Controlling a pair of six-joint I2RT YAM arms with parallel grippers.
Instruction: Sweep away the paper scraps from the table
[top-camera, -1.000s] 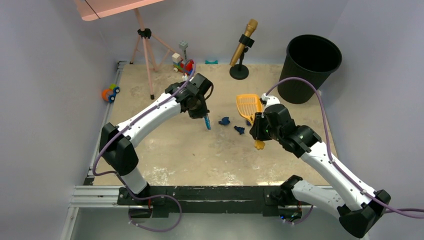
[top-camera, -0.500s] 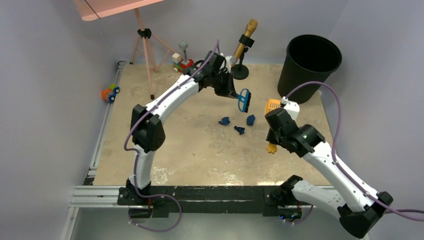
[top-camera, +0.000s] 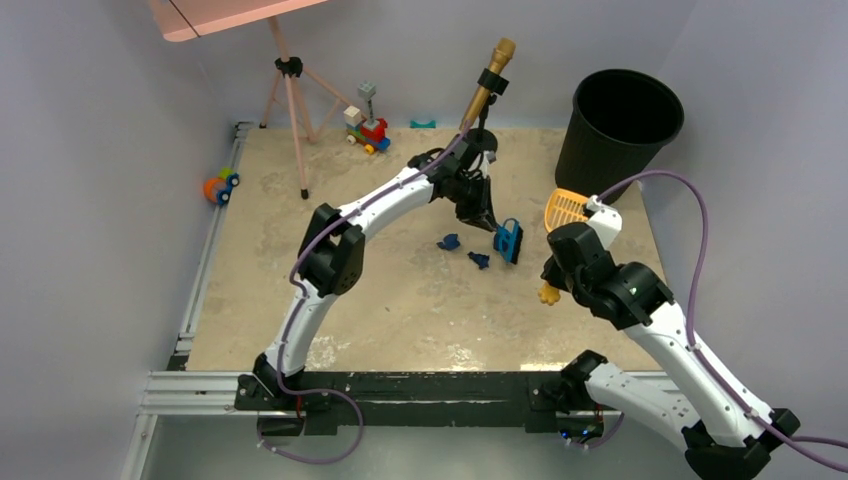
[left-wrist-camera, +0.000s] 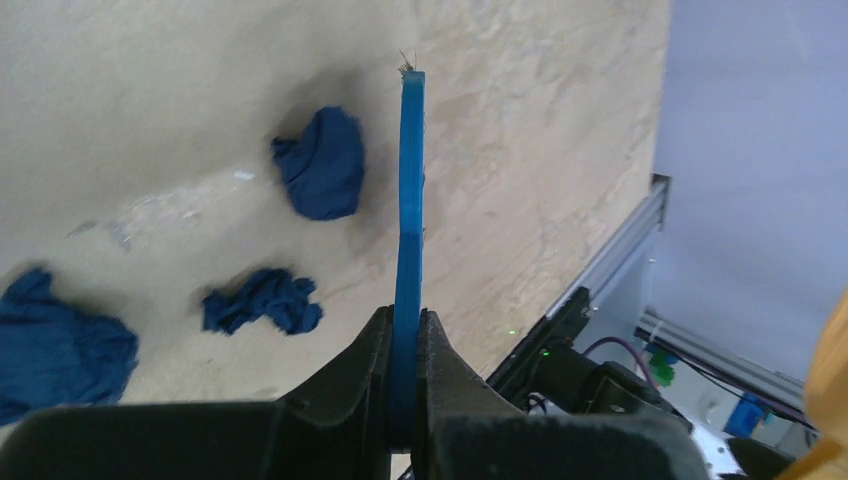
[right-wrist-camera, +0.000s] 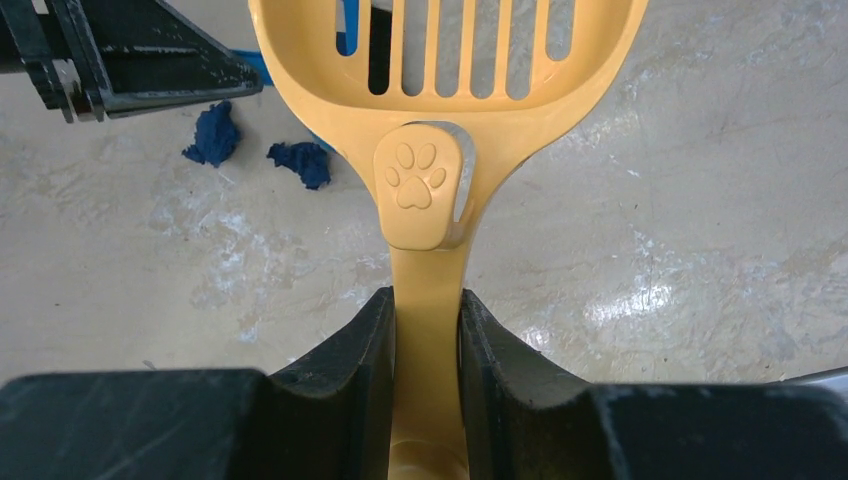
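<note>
**Left arm.** The left gripper is clamped on the handle of a flat blue plastic hand brush. Both fingers press against the sides of the handle. In the top view the brush head sits low over the beige, mottled stone-look table, right of centre. Whether the bristles touch the surface cannot be determined.

**Task items.** Three crumpled navy blue paper scraps lie on the table, all on one side of the brush. One wad lies just beside the brush head. A smaller wad lies nearer the gripper. A larger wad lies at the left edge of the left wrist view.

**Right arm.** The right gripper is closed tight on the handle of an orange-yellow slotted plastic scoop that carries a raised paw-print mark. The scoop pan points toward the back of the table. The brush stands between the scraps and the scoop. Contact between the scoop and the table cannot be determined.

**Surroundings.** A round black plastic waste bin stands at the far right corner, just behind the scoop.
</note>
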